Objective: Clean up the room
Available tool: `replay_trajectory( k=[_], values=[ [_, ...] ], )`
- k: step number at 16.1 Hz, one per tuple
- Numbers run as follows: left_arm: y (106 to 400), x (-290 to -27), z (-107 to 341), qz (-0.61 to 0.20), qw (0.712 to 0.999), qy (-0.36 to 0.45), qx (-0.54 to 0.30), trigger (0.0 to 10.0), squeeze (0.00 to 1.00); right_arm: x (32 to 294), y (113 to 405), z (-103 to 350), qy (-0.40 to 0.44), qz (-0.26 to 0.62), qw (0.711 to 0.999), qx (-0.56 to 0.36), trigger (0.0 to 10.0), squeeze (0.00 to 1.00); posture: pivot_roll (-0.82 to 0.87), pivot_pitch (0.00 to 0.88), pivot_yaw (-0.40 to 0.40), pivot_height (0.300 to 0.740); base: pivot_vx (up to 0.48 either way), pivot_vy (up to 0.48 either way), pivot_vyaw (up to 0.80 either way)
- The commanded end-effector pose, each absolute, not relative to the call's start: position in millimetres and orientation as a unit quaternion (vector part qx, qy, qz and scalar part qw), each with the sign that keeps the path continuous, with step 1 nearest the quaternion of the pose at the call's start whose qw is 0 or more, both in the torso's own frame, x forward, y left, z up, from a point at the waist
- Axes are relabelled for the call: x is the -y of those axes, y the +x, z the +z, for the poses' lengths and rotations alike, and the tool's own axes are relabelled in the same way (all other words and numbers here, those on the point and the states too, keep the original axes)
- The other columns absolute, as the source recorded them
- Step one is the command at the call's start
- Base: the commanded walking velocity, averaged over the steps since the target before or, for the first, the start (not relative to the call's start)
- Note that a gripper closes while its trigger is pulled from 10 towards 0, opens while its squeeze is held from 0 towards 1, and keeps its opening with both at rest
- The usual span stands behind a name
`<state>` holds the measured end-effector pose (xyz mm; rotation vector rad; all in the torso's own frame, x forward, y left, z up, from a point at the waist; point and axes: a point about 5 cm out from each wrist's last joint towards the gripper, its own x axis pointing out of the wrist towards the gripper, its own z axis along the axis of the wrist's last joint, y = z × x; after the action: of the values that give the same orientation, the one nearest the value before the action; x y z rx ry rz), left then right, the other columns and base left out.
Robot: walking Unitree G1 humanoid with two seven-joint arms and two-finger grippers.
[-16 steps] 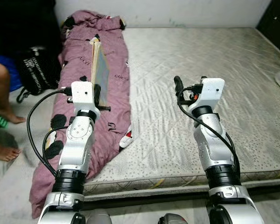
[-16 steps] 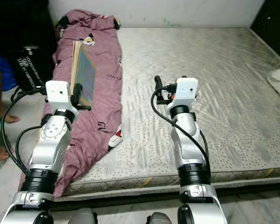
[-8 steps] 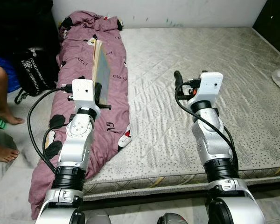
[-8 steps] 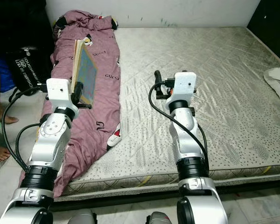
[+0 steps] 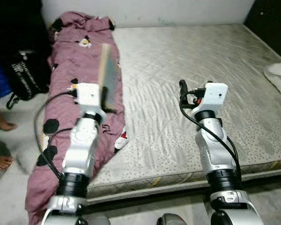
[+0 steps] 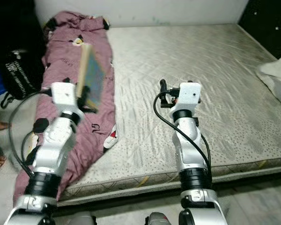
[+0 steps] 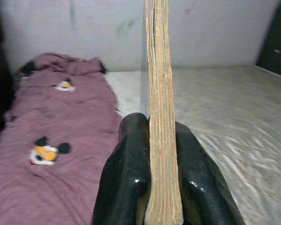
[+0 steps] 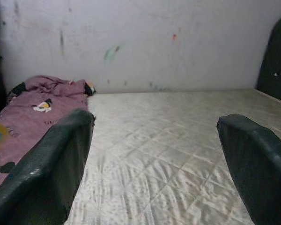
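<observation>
Left end effector (image 7: 161, 187) closed tight on a thin book (image 6: 90, 77), held upright above the purple blanket (image 5: 72, 56). Right end effector (image 8: 154, 159) wide open, empty, over the mattress (image 6: 187, 56).

What we count by the bed

We see one mattress (image 5: 187, 70), one purple blanket (image 5: 75, 61), one thin book (image 6: 91, 77) standing on edge, one black bag (image 5: 21, 77), one white cloth (image 6: 276, 75) at the far right edge, two bare feet (image 5: 1, 161) of one person, and our two grippers.
</observation>
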<state>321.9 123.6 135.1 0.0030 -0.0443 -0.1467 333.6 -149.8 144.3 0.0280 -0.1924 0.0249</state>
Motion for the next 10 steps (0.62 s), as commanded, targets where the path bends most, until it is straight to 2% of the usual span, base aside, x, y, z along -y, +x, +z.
replay_trajectory(
  k=[1,7,10],
  values=[
    [319.7,-123.9,144.6,-0.076,0.996,0.0,0.042,10.0,0.0,149.6,331.6,145.4,0.011,0.014,0.995,0.097,10.0,0.0,-0.02,0.0,-0.008,0.74,0.0,0.0,0.0],
    [308.8,-123.3,141.0,-0.081,0.996,-0.005,0.033,10.0,0.0,148.4,332.3,147.6,0.001,0.023,0.995,0.095,10.0,0.0,0.0,0.0,-0.017,0.74,0.0,0.0,0.0],
    [307.4,-121.9,141.7,-0.083,0.996,-0.006,0.031,10.0,0.0,149.5,330.9,147.2,-0.002,0.022,0.995,0.094,10.0,0.0,0.0,0.0,-0.018,0.74,0.0,-0.26,0.0]
  ],
)
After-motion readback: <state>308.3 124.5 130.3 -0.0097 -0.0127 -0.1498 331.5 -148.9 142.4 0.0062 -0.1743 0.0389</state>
